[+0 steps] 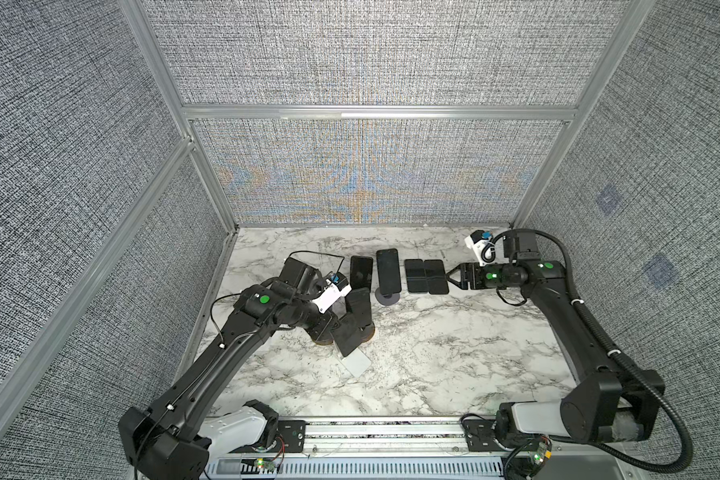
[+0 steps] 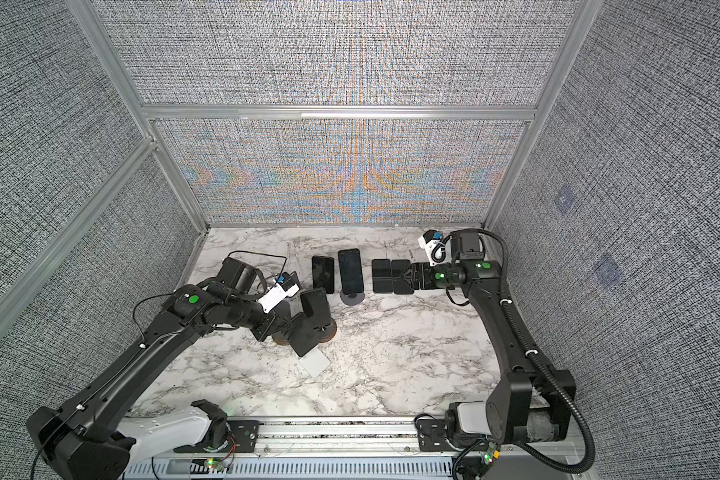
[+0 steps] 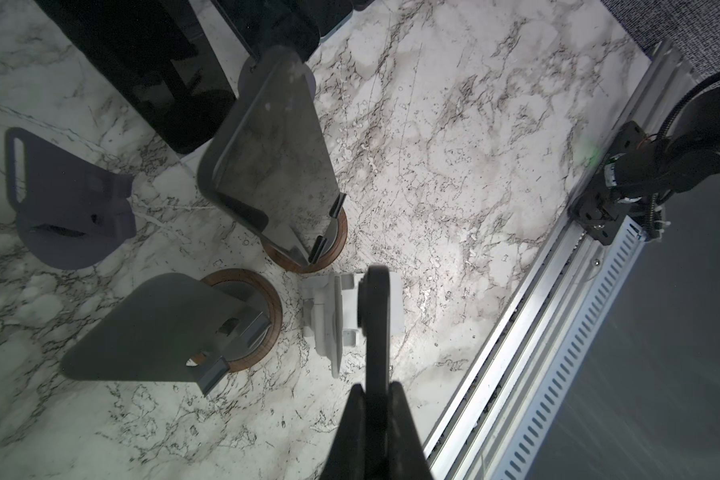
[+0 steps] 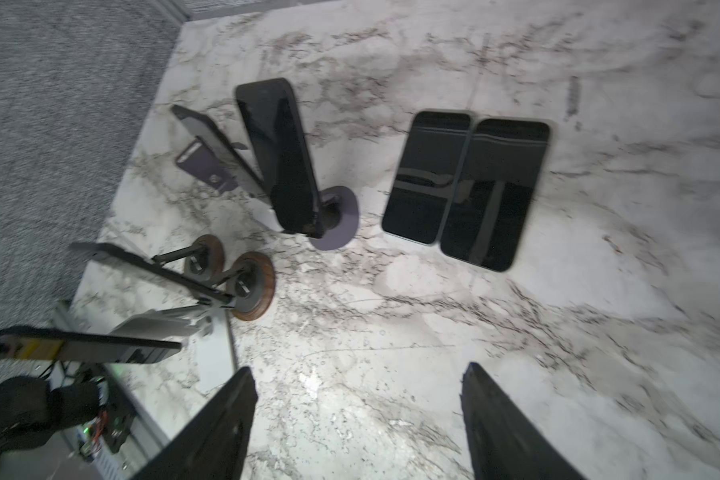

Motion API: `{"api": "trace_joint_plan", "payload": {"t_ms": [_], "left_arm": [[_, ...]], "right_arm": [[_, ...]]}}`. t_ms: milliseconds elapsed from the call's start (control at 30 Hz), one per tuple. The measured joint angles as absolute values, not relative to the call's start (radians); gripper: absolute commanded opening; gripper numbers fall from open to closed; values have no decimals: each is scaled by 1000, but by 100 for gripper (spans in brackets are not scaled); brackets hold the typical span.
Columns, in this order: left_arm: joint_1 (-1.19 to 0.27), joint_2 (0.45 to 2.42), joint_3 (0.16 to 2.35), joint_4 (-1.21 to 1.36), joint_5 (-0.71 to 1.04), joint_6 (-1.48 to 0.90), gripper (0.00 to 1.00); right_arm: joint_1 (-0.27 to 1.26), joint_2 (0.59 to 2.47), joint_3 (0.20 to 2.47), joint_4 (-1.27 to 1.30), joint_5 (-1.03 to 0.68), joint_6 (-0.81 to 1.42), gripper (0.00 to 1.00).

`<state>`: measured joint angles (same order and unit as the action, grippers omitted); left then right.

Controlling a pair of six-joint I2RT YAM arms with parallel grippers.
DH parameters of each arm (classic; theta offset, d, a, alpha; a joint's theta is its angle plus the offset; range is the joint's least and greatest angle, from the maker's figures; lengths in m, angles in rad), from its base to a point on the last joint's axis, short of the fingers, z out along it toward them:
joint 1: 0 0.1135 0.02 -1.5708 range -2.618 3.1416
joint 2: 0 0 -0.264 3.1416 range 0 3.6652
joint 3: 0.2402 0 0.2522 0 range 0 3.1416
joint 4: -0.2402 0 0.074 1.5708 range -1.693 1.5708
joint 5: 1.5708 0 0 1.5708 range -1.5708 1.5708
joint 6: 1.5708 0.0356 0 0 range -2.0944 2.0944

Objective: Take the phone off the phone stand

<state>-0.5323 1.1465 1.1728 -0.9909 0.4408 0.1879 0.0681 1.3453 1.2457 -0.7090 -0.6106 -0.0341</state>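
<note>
Phone [image 3: 375,324] is off its stand. Your left claw [image 3: 375,386] is clenched on it edge-on, above the folded white stand [image 3: 329,316]; can't tell if the two touch.

Six phones counted:
- the held one
- a second phone [image 3: 267,166], propped on a wood-base stand [image 3: 287,262]
- a rear-left phone [image 1: 360,270], tilted at the back
- a rear phone [image 1: 388,270], tilted on a round-base purple stand [image 1: 387,297]
- a flat pair [image 1: 416,276], touching side by side on the counter [image 1: 454,353]

Six stands counted:
- two white ones, the other being under the rear-left phone
- two wood-base ones, the other being the empty stand [image 3: 163,328]
- two purple ones, the other being the bare purple stand [image 3: 67,208]

Your right claw [image 4: 358,368] is released, jaws spread wide, grasping nothing. In both top views its tips sit just beside the flat pair.
</note>
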Motion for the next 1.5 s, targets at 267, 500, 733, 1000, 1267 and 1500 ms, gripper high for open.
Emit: {"api": "trace_joint_plan", "payload": {"t_ms": [267,500,733,1000,1267,1500], "left_arm": [[-532,1195,1325,-993,602,279,0],[-532,1279,1451,-990,704,366,0],[-530,1335,1529,-996,754,444,0],[-530,1336,1519,-987,763,458,0],[-530,1327,1494,-971,768,467,0],[-527,1314,1470,-945,764,467,0]], "right_arm": [[232,1303,1280,-710,-924,-229,59],[326,1371,1368,-798,-1040,-461,52],[398,1449,1428,-871,-1057,-628,52],[461,1486,1426,-854,-1062,-675,52],[498,1545,1448,-836,-1060,-678,33],[510,1568,1459,-828,-1085,-673,9]]}}
